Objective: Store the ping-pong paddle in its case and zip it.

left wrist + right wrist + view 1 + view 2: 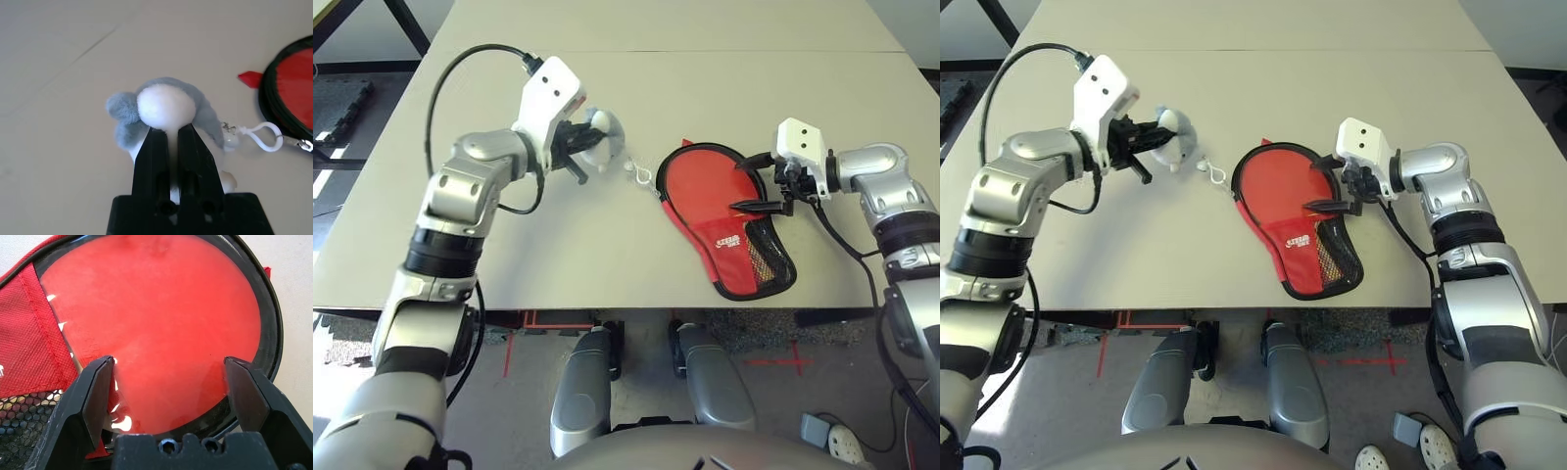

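Paddle (pixel 156 328) already lying inside the case (pixel 729 259) on the tabletop (pixel 607 245), its round red face showing through the case's clear window, so insertion looks done and closing and zipping remain. Right end effector (pixel 168 382) spread wide just over the paddle's face, gripping nothing; next move probably calls for drawing the zipper along by the plush toy on its pull. Well apart from the case, left end effector (pixel 171 147) pinched narrow on a fuzzy grey-white plush toy (pixel 164 110), white clip (pixel 264 137) trailing toward the case's rim.
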Action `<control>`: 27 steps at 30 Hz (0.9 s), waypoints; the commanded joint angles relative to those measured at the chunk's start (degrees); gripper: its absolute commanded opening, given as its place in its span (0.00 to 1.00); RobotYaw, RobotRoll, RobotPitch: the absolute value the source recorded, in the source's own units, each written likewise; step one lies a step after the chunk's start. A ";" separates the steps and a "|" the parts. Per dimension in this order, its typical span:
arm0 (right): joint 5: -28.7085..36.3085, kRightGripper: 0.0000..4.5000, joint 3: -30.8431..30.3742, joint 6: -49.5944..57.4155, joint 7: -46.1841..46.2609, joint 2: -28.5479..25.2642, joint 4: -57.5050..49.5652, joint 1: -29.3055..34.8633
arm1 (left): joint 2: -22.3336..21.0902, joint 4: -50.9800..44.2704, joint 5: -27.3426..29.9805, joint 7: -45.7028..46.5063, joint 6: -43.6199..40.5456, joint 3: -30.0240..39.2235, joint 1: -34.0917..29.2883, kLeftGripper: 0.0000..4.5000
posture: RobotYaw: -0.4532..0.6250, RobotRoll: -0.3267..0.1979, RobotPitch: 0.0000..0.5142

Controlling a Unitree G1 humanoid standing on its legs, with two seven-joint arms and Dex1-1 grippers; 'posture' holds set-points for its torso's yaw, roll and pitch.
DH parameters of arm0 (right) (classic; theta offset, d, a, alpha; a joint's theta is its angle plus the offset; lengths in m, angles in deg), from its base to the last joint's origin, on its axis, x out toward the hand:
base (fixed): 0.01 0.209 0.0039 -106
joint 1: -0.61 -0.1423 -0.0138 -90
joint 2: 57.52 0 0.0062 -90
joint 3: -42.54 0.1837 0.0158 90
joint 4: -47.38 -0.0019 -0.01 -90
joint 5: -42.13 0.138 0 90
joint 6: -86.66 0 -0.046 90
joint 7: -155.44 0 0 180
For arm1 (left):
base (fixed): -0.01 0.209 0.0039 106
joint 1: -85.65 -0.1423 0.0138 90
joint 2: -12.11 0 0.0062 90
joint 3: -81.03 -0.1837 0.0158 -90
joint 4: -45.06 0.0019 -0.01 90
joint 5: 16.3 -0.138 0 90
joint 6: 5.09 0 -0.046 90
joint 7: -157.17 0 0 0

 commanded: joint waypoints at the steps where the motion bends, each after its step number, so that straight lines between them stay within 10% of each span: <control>1: -4.70 1.00 -3.66 1.62 0.72 -0.23 1.34 4.82 | 2.39 10.28 -3.33 3.40 7.41 0.57 5.10 0.01 | 0.44 0.62 0.51; 12: -3.99 1.00 -3.28 4.50 0.99 -1.80 -5.17 9.33 | 13.93 43.23 -5.99 20.06 29.62 5.41 21.87 0.01 | 0.39 0.62 0.54; 27: -2.89 1.00 -2.04 10.06 2.23 -3.24 -15.18 16.03 | 31.00 51.91 -7.28 21.03 34.27 7.97 28.77 0.01 | 0.30 0.62 0.56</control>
